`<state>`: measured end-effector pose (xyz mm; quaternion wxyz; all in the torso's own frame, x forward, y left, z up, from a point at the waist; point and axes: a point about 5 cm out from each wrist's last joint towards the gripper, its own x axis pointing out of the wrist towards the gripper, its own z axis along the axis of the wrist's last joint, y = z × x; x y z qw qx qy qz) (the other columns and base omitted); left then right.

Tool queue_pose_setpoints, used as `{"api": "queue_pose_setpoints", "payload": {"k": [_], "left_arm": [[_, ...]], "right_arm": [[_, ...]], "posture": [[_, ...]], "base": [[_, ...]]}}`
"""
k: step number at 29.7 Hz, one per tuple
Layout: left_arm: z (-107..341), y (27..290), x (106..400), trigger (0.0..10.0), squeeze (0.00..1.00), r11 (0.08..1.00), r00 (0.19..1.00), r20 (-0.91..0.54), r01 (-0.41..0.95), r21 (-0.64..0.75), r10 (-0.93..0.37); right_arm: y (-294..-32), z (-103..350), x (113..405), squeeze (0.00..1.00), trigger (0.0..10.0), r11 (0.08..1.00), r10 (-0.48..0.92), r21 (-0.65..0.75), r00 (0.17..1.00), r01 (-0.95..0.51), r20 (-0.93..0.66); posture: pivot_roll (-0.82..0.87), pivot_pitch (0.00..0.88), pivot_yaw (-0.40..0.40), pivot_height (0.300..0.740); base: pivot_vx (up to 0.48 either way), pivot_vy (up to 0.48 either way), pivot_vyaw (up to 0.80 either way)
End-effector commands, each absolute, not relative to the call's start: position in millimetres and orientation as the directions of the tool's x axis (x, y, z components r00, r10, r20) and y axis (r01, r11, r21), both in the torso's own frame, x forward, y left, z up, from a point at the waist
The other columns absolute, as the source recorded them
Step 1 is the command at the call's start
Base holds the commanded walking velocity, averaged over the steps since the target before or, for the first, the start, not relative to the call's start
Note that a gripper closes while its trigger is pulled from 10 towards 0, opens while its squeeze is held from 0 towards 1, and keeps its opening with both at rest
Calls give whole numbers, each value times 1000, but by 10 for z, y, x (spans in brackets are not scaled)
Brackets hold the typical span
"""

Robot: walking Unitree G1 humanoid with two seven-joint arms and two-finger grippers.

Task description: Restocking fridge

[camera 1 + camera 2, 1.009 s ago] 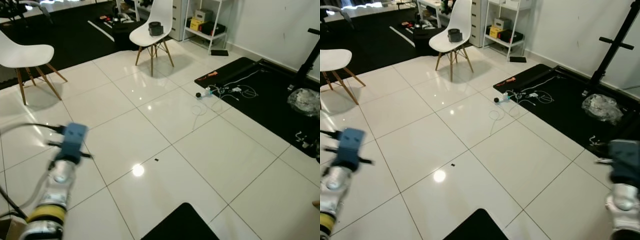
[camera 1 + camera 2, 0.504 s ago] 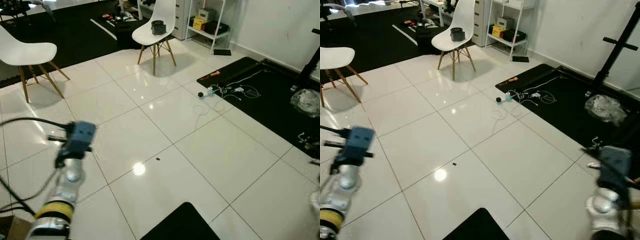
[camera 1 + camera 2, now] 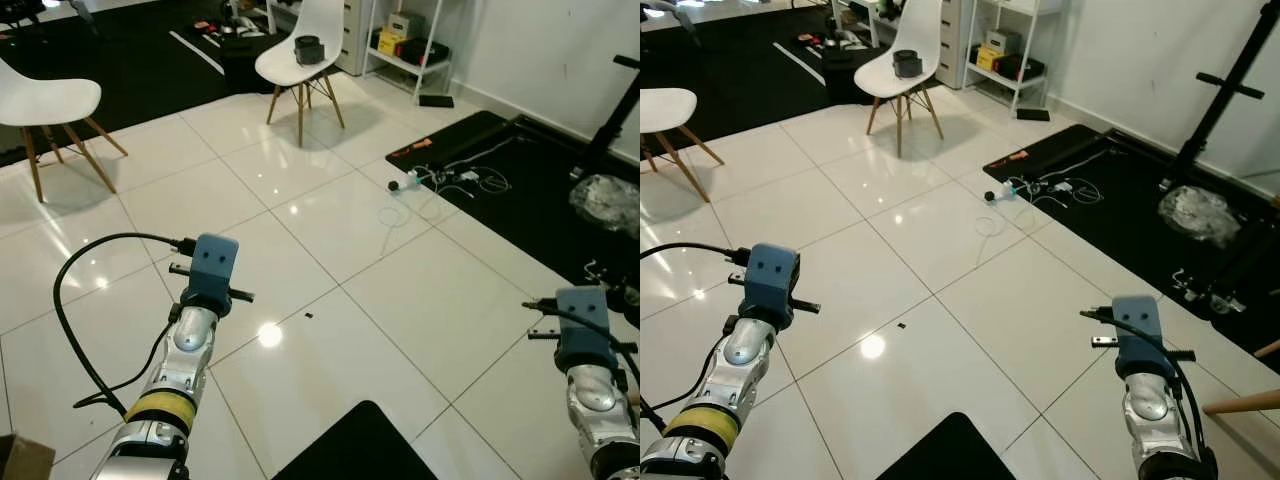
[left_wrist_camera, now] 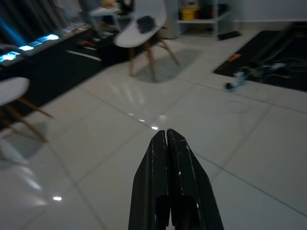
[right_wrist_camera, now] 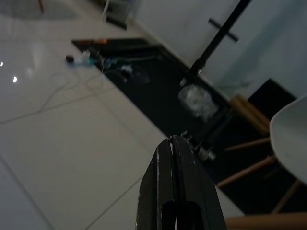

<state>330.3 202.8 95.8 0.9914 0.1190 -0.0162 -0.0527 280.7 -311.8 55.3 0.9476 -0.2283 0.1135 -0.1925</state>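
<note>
No fridge or stock item is in sight; the scene is a white tiled floor [image 3: 330, 250]. My left arm [image 3: 190, 335] reaches forward over the tiles at the lower left, a blue block at its wrist. In the left wrist view the left gripper [image 4: 166, 134] is shut, its black fingers pressed together with nothing between them. My right arm [image 3: 590, 375] is lowered at the lower right. The right gripper [image 5: 171, 140] is also shut and holds nothing, pointing toward the black mat.
A white chair [image 3: 305, 50] with a dark object on its seat stands far ahead, another white chair [image 3: 45, 100] at far left. A black mat [image 3: 500, 170] with loose cables, a crumpled plastic bag [image 3: 1195, 210] and a black stand [image 3: 1225, 90] lie to the right. A shelf [image 3: 405, 40] lines the wall.
The left arm has swung right and forward and is still moving. The right arm has moved down and further into view at the lower right. The camera has shifted slightly.
</note>
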Motion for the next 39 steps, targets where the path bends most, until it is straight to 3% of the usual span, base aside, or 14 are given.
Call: {"api": "queue_pose_setpoints", "payload": {"k": [1,7,10,14,19,30,39], "left_arm": [[980,2037,3317,10000,0,972,993,15,114,206,-120],[979,2065,3342,10000,0,968,990,-2,136,211,-138],[1001,2104,3342,10000,0,971,993,9,113,212,-117],[1033,2156,3334,10000,0,979,996,35,72,190,-80],[973,2154,3278,10000,0,989,998,40,35,146,-41],[951,2056,3279,10000,0,988,996,24,84,131,-88],[969,2038,3326,10000,0,989,997,17,67,134,-70]], "right_arm": [[-3253,749,2849,0,10000,773,-469,-498,883,393,-30],[-3412,908,2837,0,10000,707,-550,-503,834,498,53],[-3360,908,2868,0,10000,726,-533,-482,844,491,56],[-3266,875,2910,0,10000,751,-506,-470,861,464,41],[-3270,899,2932,0,10000,756,-473,-500,881,423,31],[-3420,1044,2921,0,10000,722,-515,-491,852,488,90],[-3227,1016,2997,0,10000,778,-454,-445,886,444,92]], "posture": [[-1,56,36,740],[-4,52,67,740],[9,46,74,740],[-4,40,-1,740],[-13,44,-18,740],[-14,25,51,740],[-10,33,29,740]], "base": [[0,0,0],[0,0,0],[0,0,0],[0,0,0],[0,0,0],[0,0,0],[0,0,0]]}}
